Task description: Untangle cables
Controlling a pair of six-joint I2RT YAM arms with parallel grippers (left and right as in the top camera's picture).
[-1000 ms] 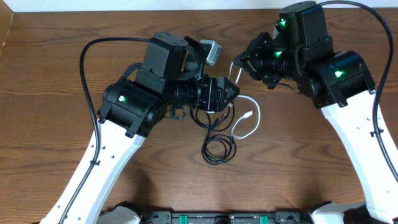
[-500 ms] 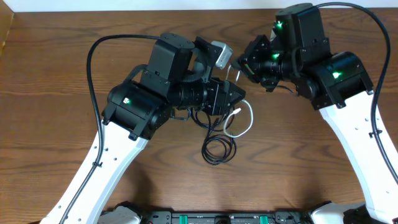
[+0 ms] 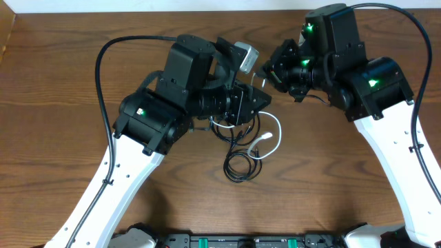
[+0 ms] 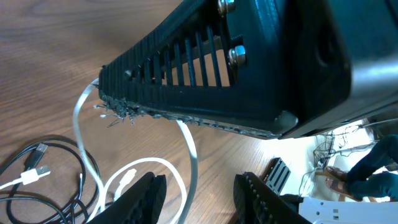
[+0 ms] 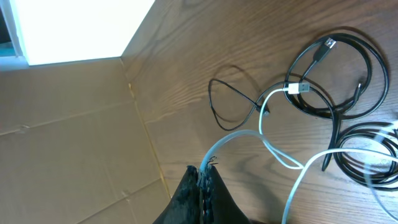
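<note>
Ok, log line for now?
left end effector: open over white cable | right end effector: shut on white cable | black cables: coiled

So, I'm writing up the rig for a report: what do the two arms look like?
Both match: the left arm and right arm have white lower links dotted with small holes, bulky black joint housings with green lights, a thick black wire looping along each, and black ridged fingers.

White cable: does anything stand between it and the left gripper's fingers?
Nothing visible does. In the left wrist view the white cable runs straight through the gap between the fingers of the open left gripper. The black cables lie beyond the fingertips, not in the gap.
</note>
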